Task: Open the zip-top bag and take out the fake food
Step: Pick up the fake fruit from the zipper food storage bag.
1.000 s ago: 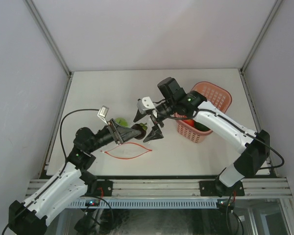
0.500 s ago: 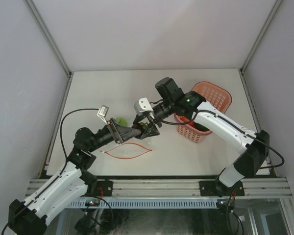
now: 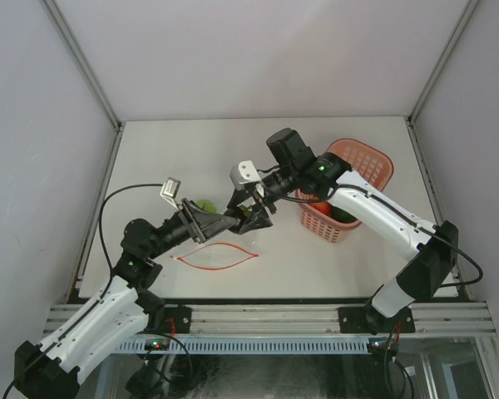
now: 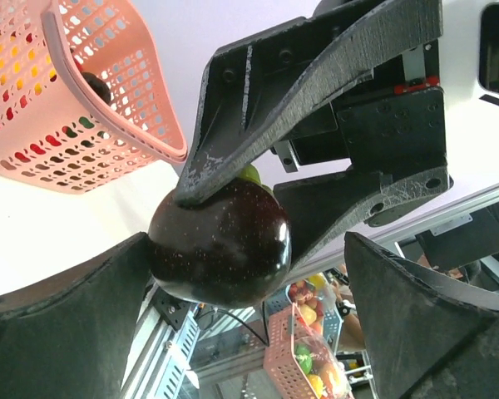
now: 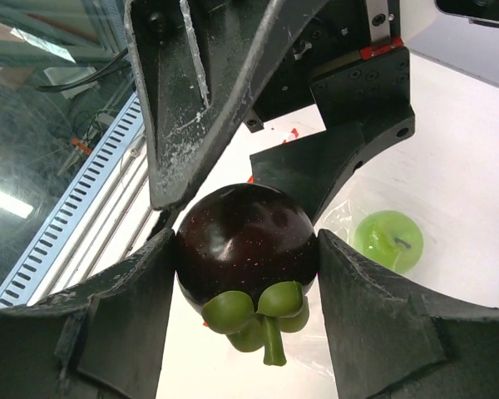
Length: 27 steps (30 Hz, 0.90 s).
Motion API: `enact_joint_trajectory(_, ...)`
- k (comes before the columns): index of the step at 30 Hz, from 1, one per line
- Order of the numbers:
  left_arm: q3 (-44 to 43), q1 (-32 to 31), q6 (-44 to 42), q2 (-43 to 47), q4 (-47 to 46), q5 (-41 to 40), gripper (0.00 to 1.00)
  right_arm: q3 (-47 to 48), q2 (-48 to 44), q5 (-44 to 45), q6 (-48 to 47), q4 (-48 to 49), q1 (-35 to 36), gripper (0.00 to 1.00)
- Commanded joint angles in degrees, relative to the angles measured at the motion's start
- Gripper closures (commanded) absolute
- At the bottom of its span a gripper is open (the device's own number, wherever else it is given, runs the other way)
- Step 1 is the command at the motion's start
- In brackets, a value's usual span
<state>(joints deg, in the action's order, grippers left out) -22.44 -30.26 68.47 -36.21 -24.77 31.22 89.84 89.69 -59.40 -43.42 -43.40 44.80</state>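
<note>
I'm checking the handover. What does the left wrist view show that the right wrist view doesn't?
Only the left wrist view shows the pink basket. Only the right wrist view shows a light green fruit lying on the surface below. Both show the dark purple fruit clamped by the right gripper, with the left gripper spread open around it.

White table [image 3: 191,150], pale grey walls [image 3: 258,50], aluminium rail [image 3: 274,317] along near edge.

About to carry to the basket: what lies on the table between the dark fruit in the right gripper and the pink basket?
Nothing: the top view shows bare table between the dark fruit and the pink basket.
</note>
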Motion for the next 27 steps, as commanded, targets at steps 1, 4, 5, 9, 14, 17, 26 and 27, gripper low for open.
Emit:
enact_joint_trajectory(1, 1.9, -0.1, 1.0, 1.1, -3.2, -1.1, 0.0, 1.5, -1.8, -2.7, 1.8, 1.9, -1.4, 0.68)
enact_joint_trajectory(4, 2.0, -0.1, 0.5, 2.5, -2.0, -1.8, 0.0, 1.5, -2.3, -3.1, 1.9, 1.8, -2.6, 0.69)
enact_joint_trajectory(5, 2.0, -0.1, 0.0, 3.3, -1.4, -2.2, 0.0, 1.5, -2.4, -3.2, 1.9, 1.8, -3.0, 0.69)
enact_joint_trajectory(9, 0.4, 0.6, -2.6, 6.4, 3.8, -3.6, 0.0, 1.6, -3.6, -4.3, 1.7, 1.5, -5.5, 0.69)
enact_joint_trajectory(14, -2.5, 2.0, -5.7, 8.6, 10.2, -4.0, 0.0, 1.7, -5.4, -5.6, 2.0, 1.2, -9.5, 0.69)
enact_joint_trajectory(17, -4.5, 2.1, -7.8, 9.2, 13.8, -5.1, 0.0, 1.4, -7.0, -6.6, 2.3, 1.6, -12.7, 0.69)
enact_joint_trajectory(26, -31.8, 4.2, -20.4, 2.5, 40.0, -18.9, 0.0, -4.9, -13.8, -8.6, 7.6, 8.3, -26.5, 0.7)
enact_joint_trajectory(27, -36.0, 4.2, -20.8, 0.8, 42.2, -20.2, 0.0, -6.6, -14.8, -8.5, 8.3, 9.6, -28.2, 0.7)
